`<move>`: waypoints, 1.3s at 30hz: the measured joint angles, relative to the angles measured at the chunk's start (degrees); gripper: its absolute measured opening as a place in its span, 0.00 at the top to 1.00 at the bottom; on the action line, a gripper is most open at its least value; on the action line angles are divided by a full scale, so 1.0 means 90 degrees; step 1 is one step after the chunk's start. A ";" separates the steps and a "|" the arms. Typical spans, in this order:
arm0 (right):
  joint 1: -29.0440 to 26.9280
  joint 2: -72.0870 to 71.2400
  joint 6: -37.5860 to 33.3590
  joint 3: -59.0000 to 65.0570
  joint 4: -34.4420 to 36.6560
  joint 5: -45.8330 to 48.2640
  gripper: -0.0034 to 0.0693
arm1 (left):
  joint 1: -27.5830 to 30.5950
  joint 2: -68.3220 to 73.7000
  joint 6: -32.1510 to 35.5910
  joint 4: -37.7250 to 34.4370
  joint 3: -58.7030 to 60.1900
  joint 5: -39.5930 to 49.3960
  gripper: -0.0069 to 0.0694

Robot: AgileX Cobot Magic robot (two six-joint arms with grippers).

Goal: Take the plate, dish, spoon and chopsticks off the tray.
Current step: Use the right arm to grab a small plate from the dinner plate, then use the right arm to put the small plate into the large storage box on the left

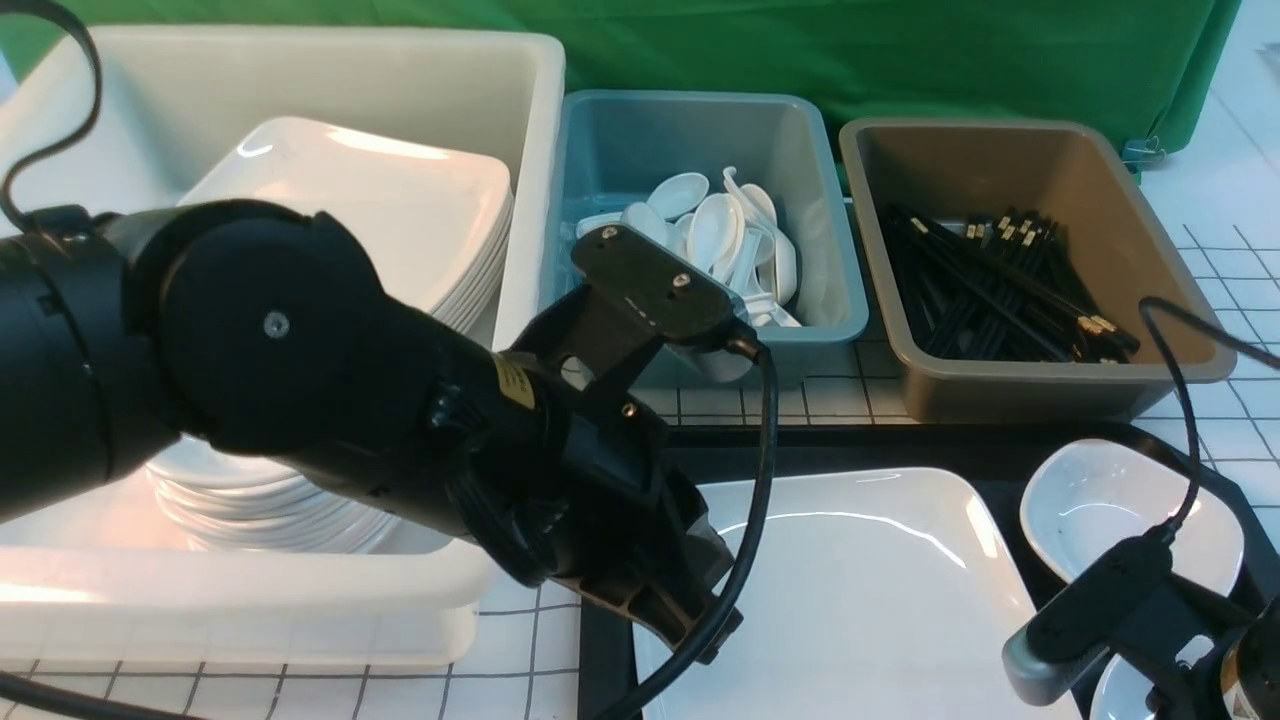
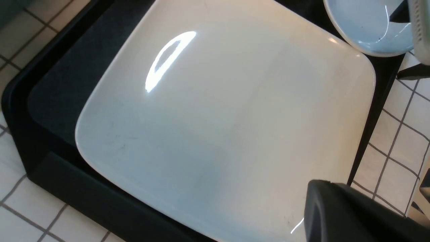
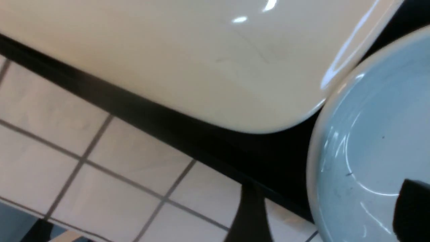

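White plate [image 1: 870,590]: lies flat on the tray [image 1: 850,450], covering its left and middle. It is roughly square, so there is no long axis to line up with.
Black tray: sits on the tiled bench [image 1: 520,650], with all three bins beyond it or off its left side.
Dishes: the far dish [image 1: 1120,510] and the near dish [image 1: 1125,692] sit at the tray's right end, the near one just beside the plate's corner.
Left fingers [image 2: 349,215]: well above the tray's left side, by the plate's left rim. Only one dark finger shows, but they are pressed together.
Right fingers [image 3: 415,211]: above the near dish at the tray's right end. Two dark tips show, spread apart; I see nothing held.
Deciding relation: the plate stretches rightward across the tray from the left fingers, so the left arm is nearer it, and the right arm is nearer the dishes.
Spoon, chopsticks: none shows on the tray. Spoons [image 1: 715,230] fill the blue bin [image 1: 640,140] and chopsticks [image 1: 1000,290] the brown bin [image 1: 1050,395], both beyond the tray.
White bin [image 1: 300,600]: off the tray's left, holding stacked plates [image 1: 380,200], probably where the plate goes.
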 joint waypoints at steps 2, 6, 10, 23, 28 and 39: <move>0.0000 0.0153 0.0000 0.0010 -0.0043 -0.0146 0.22 | 0.0000 0.0000 0.0006 -0.0005 0.0000 0.0000 0.91; 0.0000 0.0550 0.0053 0.0063 -0.0234 -0.0355 0.22 | 0.0000 0.0000 0.0013 -0.0005 0.0000 0.0000 0.91; 0.0000 0.1021 0.0252 0.0070 -0.0451 -0.0482 0.27 | 0.0000 0.0000 0.0013 -0.0005 0.0000 0.0000 0.91; 0.0028 0.0702 0.0323 -0.0449 -0.0449 0.0267 0.81 | 0.0000 0.0000 -0.0018 -0.0007 0.0000 -0.0034 0.91; 0.0042 -0.0296 0.0290 -0.1525 0.0028 0.1101 0.90 | 0.0058 -0.0006 -0.0537 0.0514 -0.0048 -0.0094 0.91; 0.0049 0.0156 -0.1352 -0.5362 0.2317 0.0617 0.90 | 0.2294 -0.1221 -0.1579 0.1242 -0.0635 0.0431 0.91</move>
